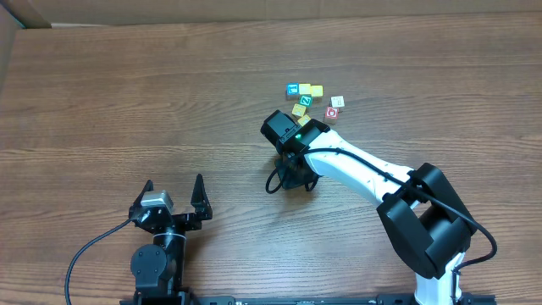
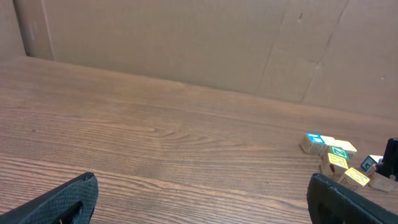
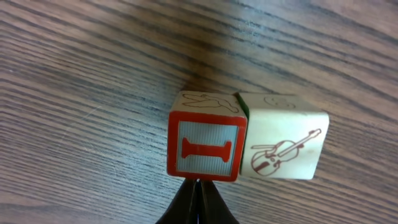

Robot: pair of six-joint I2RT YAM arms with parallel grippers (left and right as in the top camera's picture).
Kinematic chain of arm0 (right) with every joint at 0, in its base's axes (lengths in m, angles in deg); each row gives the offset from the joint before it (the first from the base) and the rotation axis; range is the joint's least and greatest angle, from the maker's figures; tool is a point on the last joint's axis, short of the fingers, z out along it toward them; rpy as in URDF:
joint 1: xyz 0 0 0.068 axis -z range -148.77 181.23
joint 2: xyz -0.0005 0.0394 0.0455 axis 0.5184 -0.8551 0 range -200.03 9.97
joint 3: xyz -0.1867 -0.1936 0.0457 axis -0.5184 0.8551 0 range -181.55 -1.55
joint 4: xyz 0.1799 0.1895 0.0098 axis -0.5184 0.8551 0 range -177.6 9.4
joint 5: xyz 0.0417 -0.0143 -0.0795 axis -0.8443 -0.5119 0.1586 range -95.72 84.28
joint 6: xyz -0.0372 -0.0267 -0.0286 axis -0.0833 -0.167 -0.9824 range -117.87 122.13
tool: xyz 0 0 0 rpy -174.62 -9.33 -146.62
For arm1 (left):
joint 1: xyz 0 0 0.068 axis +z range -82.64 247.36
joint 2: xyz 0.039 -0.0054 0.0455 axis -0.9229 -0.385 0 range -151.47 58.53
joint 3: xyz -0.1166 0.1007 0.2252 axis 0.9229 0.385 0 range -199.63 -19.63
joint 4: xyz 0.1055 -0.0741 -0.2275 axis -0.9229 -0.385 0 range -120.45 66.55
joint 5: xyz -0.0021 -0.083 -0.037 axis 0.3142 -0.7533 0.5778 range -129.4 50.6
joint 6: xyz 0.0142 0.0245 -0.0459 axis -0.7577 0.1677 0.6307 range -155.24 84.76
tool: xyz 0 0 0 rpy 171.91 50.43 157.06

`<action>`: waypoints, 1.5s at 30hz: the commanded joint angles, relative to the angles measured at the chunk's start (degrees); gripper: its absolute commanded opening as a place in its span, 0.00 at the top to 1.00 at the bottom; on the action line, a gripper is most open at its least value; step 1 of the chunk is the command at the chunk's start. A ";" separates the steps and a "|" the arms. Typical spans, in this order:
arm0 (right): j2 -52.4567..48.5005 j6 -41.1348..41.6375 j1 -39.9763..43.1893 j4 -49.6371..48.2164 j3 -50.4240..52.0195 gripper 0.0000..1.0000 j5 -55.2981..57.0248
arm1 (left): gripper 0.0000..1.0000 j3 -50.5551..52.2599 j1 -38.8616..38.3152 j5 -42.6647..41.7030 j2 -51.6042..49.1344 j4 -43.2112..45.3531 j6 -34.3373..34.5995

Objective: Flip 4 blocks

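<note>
Looking across the wooden worktop (image 1: 127, 85), you have the right arm (image 1: 364, 174) stretched from the near right corner toward the far edge. The left arm (image 1: 157, 254) sits at the near edge, left of the middle. The left pincer (image 1: 174, 183) is spread wide, holds nothing and is well apart from everything.

The right pincer (image 3: 198, 199) is pressed together on nothing. Its joined tips are at the lower edge of the red-framed block (image 3: 205, 149), which shows a red letter I; whether they touch it you cannot tell.

Just beside that block, side by side with it, stands the pale violin block (image 3: 283, 146). From overhead both lie hidden under the right arm, near some yellow cubes (image 1: 310, 89) and a blue-faced cube (image 1: 292, 88).

Another red-marked block and a white-faced one show beside the yellow cubes; whether they are the other two you cannot tell. Nothing shows which faces have been turned. Judge the flipping as in hand at the letter block, with most of the four probably left.
</note>
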 commanded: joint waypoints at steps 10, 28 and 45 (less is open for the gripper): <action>0.94 0.42 1.07 5.14 -6.16 0.96 -0.66 | 0.00 0.20 -0.39 -0.66 0.52 0.04 -1.09; 2.95 3.28 25.68 2.78 -0.72 0.96 -26.29 | 0.00 0.20 -0.39 -0.66 0.52 0.04 -1.09; 2.97 6.47 22.53 -11.54 9.49 0.96 -31.95 | 0.00 0.20 -0.39 -0.66 0.52 0.04 -1.09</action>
